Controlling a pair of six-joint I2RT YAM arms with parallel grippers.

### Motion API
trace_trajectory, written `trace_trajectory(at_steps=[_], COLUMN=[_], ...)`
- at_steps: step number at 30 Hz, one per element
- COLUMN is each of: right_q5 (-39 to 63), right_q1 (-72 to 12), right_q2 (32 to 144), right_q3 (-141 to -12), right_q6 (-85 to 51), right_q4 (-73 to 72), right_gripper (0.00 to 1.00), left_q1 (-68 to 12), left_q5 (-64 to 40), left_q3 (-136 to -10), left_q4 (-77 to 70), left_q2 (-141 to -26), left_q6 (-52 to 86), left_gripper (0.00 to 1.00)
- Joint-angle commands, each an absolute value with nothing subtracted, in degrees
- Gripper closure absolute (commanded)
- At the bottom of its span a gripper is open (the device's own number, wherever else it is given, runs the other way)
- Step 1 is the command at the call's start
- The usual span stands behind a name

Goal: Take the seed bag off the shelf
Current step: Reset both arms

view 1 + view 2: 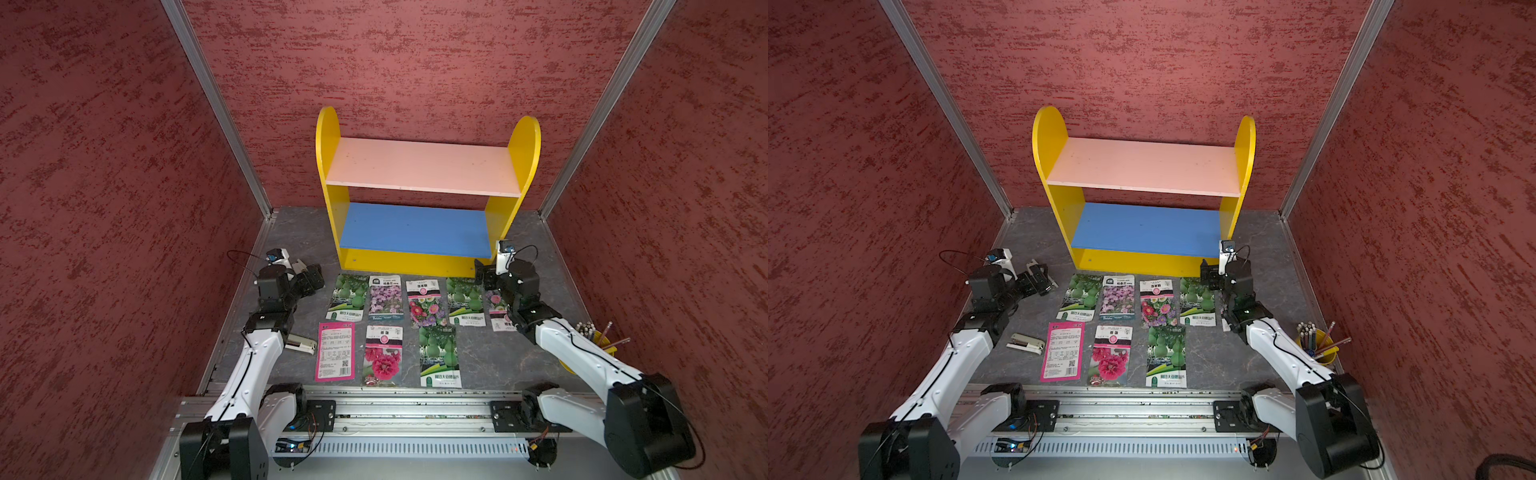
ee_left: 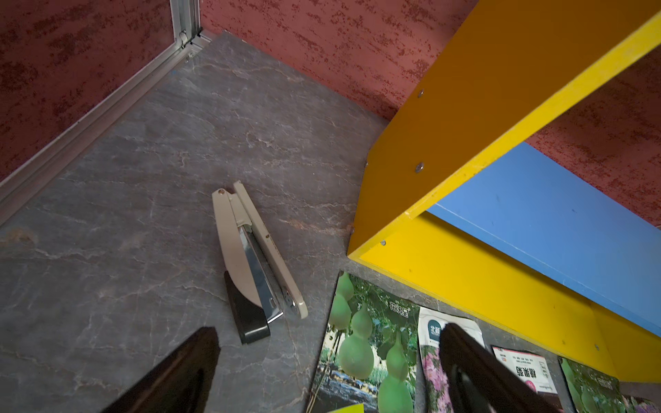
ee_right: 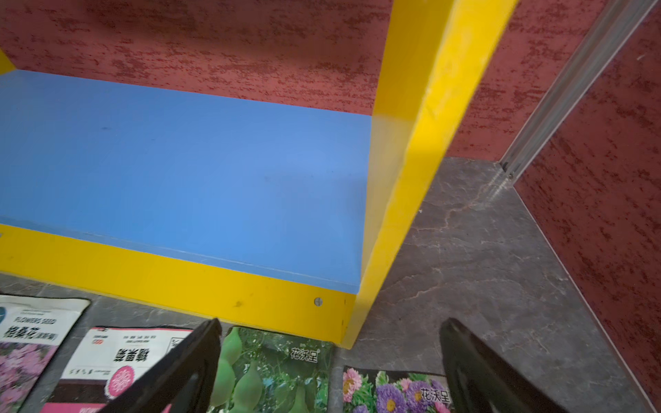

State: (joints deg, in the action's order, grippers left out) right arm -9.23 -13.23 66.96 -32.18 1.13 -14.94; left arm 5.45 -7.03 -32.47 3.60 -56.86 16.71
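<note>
Left gripper [image 1: 309, 274]: black jaws spread fully, nothing between them, well above the table just off the left front corner of the small two-tier wooden shelf [image 1: 328, 137] with yellow round-topped sides. Right gripper [image 1: 482, 275]: jaws equally wide, empty, close against the shelf's right front corner and over the bag nearest it. Reading: both are keeping clear of the boards because nothing is left there to reach for. The shelf's pale pink upper board [image 1: 422, 164] and blue lower board [image 1: 415, 228] are both bare. The glossy printed paper seed bags [image 1: 385, 297] all lie flat on the grey marbled table [image 1: 291, 232] in front of the shelf, eight by my count. Five form a row just before its yellow front rail and three a second row farther out. The row's end bag is partly hidden under the right arm. They seem laid out singly so each face shows. Long axes run away from the front rail, roughly square to it, with header ends toward the shelf where I can tell. The pink bag [image 1: 336, 351] lies text-side up. A cream stapler [image 1: 301, 343] lies left of the second row. A yellow cup of pencils [image 1: 598, 345] stands well right of the shelf's front. By the layout, the task looks done.
</note>
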Motion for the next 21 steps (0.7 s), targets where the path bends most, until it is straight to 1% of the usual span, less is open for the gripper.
trace_trajectory(at_steps=[1,6,10,16,21], right_q5=[-7.3,-5.9,-5.0,-0.9,1.2], right_q1=[-11.4,-8.7,-7.0,-4.3,-3.3], right_q2=[69.2,72.8,74.7,77.2,79.8], right_q3=[-30.5,-29.1,-28.1,-26.1,-24.8], right_q6=[2.6,3.3,3.9,3.8,4.1], right_q4=[-23.4,-28.1,-30.7,-36.2,-40.8], right_gripper=[0.02,0.02,0.02,0.02,0.02], left_q1=[6.1,7.6,9.2,10.3,11.5], left_q5=[-7.6,-6.5,-7.5,-8.7,-11.6], left_q3=[-30.3,-26.3,-24.1,-20.8,-18.3], left_q4=[-3.6,-11.7,-16.4,-23.9,-31.3], left_q2=[-58.2,-58.5,-59.7,-61.9,-63.6], left_q6=[13.2,11.0,9.9,7.9,7.7], left_gripper=[0.0,0.0,0.0,0.0,0.0])
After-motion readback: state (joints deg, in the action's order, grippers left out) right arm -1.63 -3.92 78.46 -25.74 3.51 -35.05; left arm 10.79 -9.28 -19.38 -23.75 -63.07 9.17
